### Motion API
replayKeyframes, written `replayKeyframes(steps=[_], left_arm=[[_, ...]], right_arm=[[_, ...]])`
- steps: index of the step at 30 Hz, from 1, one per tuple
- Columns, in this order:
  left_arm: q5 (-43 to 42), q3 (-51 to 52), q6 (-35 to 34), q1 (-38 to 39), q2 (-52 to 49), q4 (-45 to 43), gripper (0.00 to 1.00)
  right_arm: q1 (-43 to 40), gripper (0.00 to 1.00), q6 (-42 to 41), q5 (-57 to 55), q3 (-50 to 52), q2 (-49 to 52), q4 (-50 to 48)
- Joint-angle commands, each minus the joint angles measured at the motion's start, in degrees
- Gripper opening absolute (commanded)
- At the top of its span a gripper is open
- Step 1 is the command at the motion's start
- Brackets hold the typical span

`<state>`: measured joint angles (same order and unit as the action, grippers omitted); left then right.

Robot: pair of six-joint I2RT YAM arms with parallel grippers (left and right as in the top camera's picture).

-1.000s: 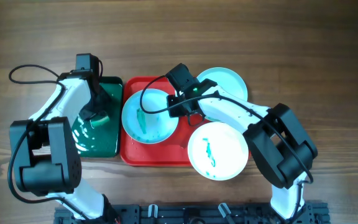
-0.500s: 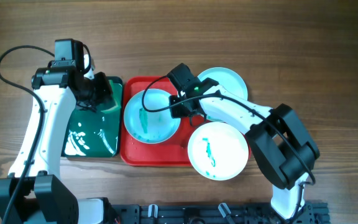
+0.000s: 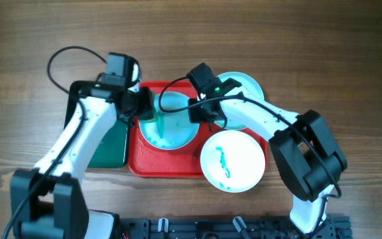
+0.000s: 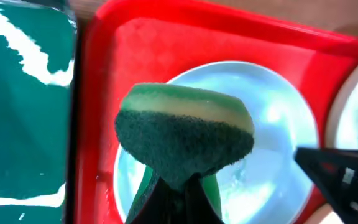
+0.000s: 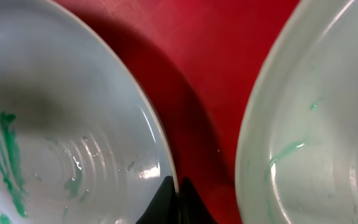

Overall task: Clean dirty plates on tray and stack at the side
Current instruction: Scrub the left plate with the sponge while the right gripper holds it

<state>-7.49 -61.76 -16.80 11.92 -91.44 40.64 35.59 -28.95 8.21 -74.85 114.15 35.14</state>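
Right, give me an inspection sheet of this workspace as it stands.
Surface: wooden table; no spill seen on it.
Job's things: red tray holds the left plate, green-smeared. The near-right plate, also smeared, overlaps the tray's right rim. The far-right plate is teal-tinted and sits by the tray's far right corner.
Clutter: dark green tray beside the red tray, partly hidden by the left arm.
Grippers: left end effector shut on a green-and-yellow sponge over the left plate; right end effector pinched on that plate's rim.
Cables: black cable loops beyond the left arm; second cable arcs over the left plate.
Surroundings: black rail at the near edge.
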Motion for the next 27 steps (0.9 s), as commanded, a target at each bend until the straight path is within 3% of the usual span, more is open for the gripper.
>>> replayKeyframes(steps=[1,8,9,11,12,17,18,21,23,27], left_arm=[[2.7,1.8,1.6,2.8,-4.5,-2.4,0.04],[7.0,1.8,1.4,6.3,-13.0,-1.6,0.04],[4.2,1.8,1.6,6.6,-13.3,0.2,0.04],[-13.1,1.8,10.3,6.9,-13.2,3.1,0.04],[-16.7,1.8,12.0,6.9,-13.2,3.8,0.04],[-19.1,1.8,9.9,7.1,-13.2,3.5,0.04],[-17.8,1.7,9.6,6.9,-13.2,2.8,0.04],[7.3,1.7,-6.6,6.3,-13.2,-0.5,0.04],[18.9,1.4,-12.0,6.3,-13.2,-2.1,0.04],[24.1,-1.1,-12.9,6.5,-13.2,-2.8,0.04]], right_arm=[[0.0,0.04,2.0,2.4,-0.4,-1.1,-0.2],[0.0,0.04,2.0,2.3,-0.4,-1.1,-0.5],[0.0,0.04,2.0,2.4,-0.4,-1.1,-0.5],[-0.2,0.04,2.4,5.8,1.0,-1.1,-2.8],[-0.5,0.04,2.9,8.3,2.1,-1.1,-4.5],[-4.0,0.04,2.9,16.5,6.2,-1.1,-8.6],[-4.0,0.04,2.9,16.5,6.2,-1.1,-8.6],[-4.0,0.04,2.9,16.4,6.2,-1.1,-8.8],[-4.0,0.04,2.9,16.3,6.2,-1.1,-8.8],[-4.0,0.04,2.9,16.2,6.2,-1.1,-8.9]])
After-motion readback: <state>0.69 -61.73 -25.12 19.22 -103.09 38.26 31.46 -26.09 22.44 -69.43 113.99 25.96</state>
